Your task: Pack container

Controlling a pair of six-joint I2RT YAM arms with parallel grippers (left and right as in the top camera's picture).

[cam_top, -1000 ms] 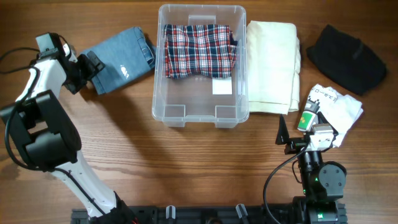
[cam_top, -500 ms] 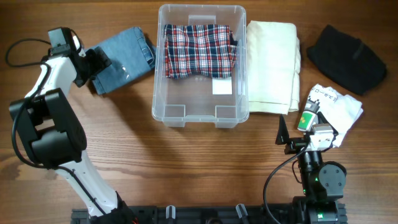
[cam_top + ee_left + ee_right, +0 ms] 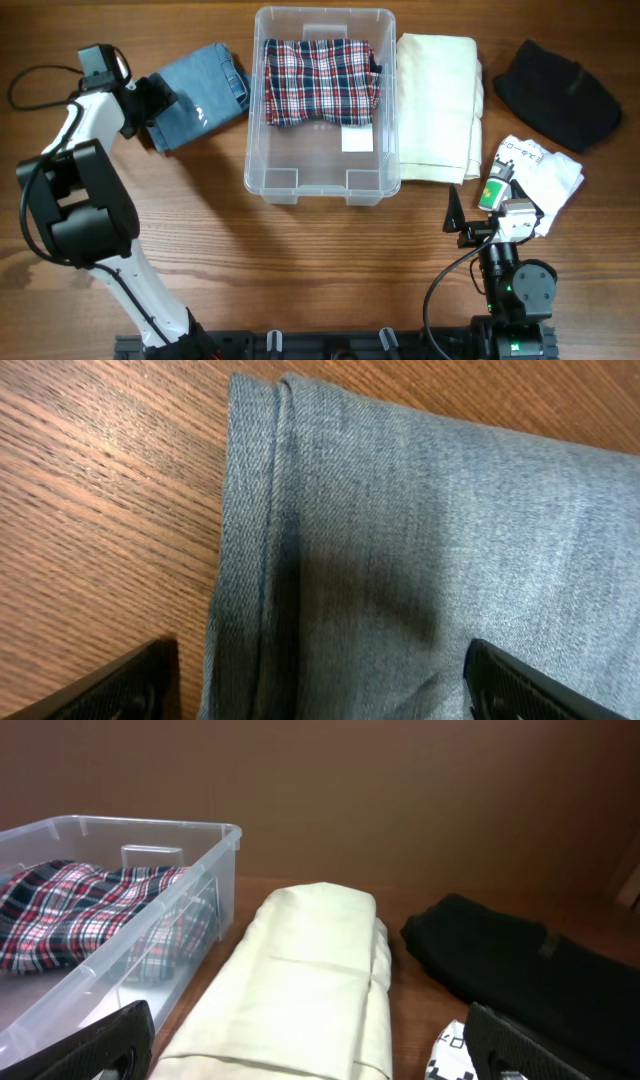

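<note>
Container (image 3: 305, 160) of clear, colourless plastic, rectangular with rounded corners, thick rim and ridged base, sits at the far middle of the counter (image 3: 300, 270). A folded plaid garment (image 3: 320, 82) fills its far half, with a small white label (image 3: 356, 140) at the plaid's near edge. The left end effector (image 3: 320, 680) hangs with jaws apart over folded jeans (image 3: 200, 95) — the right end effector (image 3: 320, 1045) is also spread wide.

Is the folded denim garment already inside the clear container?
No, the denim garment lies on the table left of the container, which holds only a plaid cloth.
</note>
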